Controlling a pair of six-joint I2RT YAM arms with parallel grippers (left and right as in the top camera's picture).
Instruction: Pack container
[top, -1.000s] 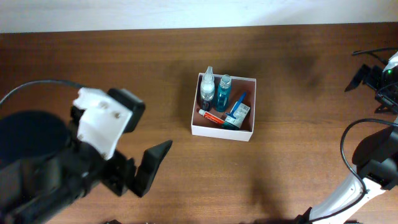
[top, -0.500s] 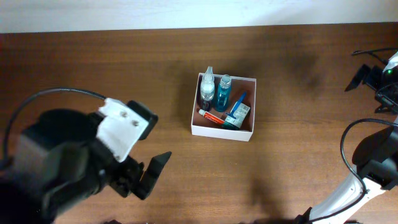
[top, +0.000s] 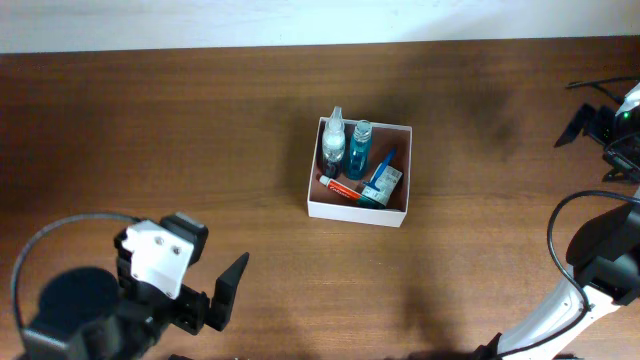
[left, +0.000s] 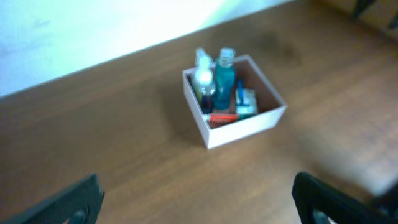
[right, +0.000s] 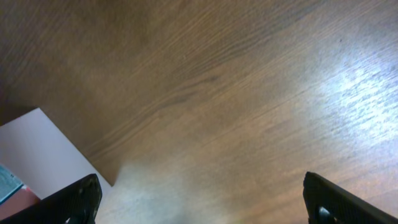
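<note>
The container, a white-walled square box with a reddish-brown inside, stands mid-table. It holds a clear bottle, a blue bottle, a red-and-white tube and a green-and-white carton. It also shows in the left wrist view, and one white corner of it shows in the right wrist view. My left gripper is open and empty above bare wood, well short of the container; overhead it is at the front left. My right gripper is open and empty over bare wood.
The right arm sits at the table's right edge, with black cables and hardware behind it. The pale wall runs along the table's far edge.
My left arm has drawn back toward the front left corner, away from the container. The container, its contents and the right arm have not moved.
</note>
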